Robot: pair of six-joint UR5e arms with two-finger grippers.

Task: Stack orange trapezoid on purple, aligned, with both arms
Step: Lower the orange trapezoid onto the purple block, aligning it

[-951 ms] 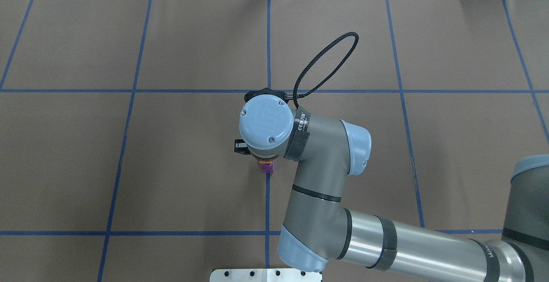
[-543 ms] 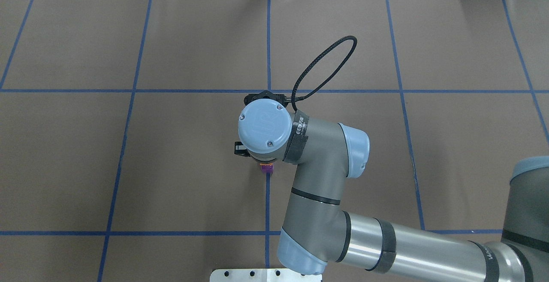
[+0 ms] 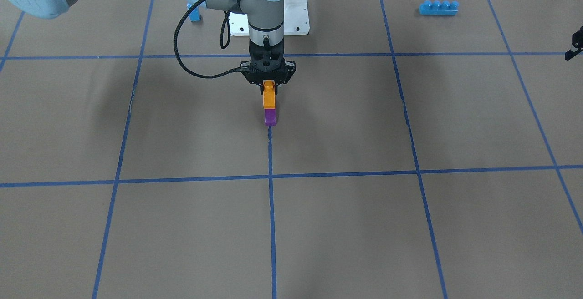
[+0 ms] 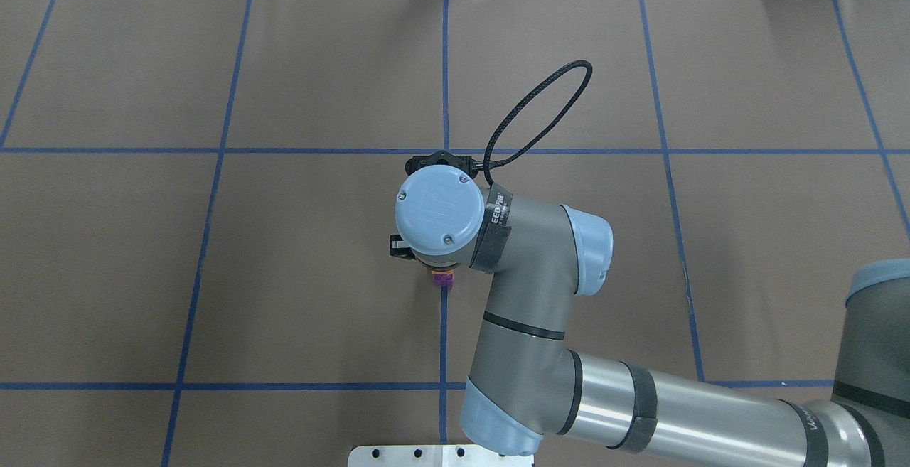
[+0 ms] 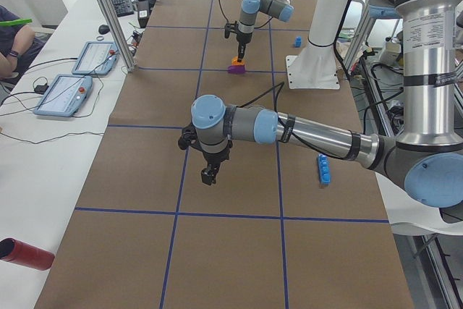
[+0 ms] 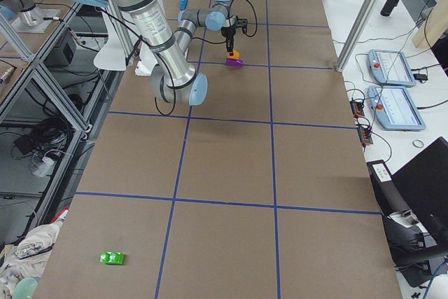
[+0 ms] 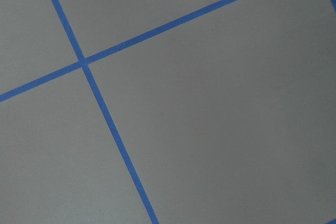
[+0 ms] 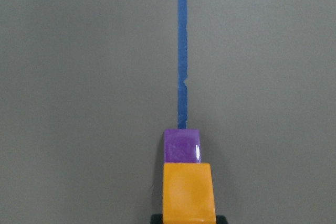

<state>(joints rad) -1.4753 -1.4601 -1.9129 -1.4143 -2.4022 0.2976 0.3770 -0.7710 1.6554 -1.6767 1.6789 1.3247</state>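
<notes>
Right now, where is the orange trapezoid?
In the front-facing view, the orange trapezoid sits mid-table atop the purple block, in the right gripper, on a blue tape line.

- Right arm (image 4: 526, 353): matt grey cast links, then a polished silver forearm tube ringed by black bands.
- Joint cap (image 4: 441, 211): round, light blue, embossed logo, with small screws at about 1, 6 and 10 o'clock on its rim.
- Strap (image 4: 494, 229): black with white lettering, wrapped round the wrist.
- Cable (image 4: 540, 108): black and braided, looping out at 1 o'clock from the cap.
- Right gripper (image 3: 269, 86): black, open-framed bracket.
- Left arm (image 5: 304, 129): same grey, silver and light blue.
</notes>
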